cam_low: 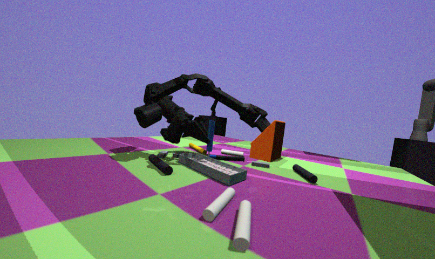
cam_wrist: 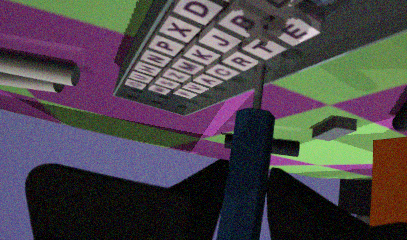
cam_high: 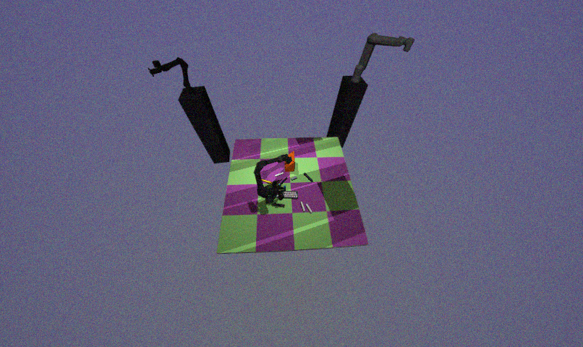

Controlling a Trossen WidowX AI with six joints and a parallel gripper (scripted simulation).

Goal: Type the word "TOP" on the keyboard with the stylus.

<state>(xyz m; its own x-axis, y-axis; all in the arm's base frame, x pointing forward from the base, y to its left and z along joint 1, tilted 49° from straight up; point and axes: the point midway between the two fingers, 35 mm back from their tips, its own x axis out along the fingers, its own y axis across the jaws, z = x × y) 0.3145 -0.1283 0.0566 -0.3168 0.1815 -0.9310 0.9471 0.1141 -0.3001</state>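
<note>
- Nearest in the wrist view, the tool [cam_wrist: 247, 200] is closed narrowly on the dark blue stylus [cam_wrist: 249, 160]; its dark fingers flank the barrel on both sides, so the grip looks secure.
- The stylus runs lengthwise away from the tool toward the keyboard [cam_wrist: 205, 50], its thin grey tip [cam_wrist: 259, 85] leading. In the exterior view it stands nearly upright [cam_low: 210, 134] over the keyboard's far end [cam_low: 213, 167].
- The deciding relation: the tip sits at the keyboard's edge row, on or just beside the T key [cam_wrist: 264, 48], with R [cam_wrist: 240, 61] beside it and E [cam_wrist: 299, 32] on the other side. I cannot tell whether the tip touches the key.
- My reading is that T is the letter in hand; a straight push along the stylus axis should press it.
- P [cam_wrist: 165, 45] lies well along the keyboard from T, further from the tip. O is not readable here.
- Beyond the keyboard, on the chequered counter [cam_wrist: 340, 65], lie a small grey block [cam_wrist: 334, 127] and an orange wedge [cam_wrist: 392, 180], both apart from the keyboard.
</note>
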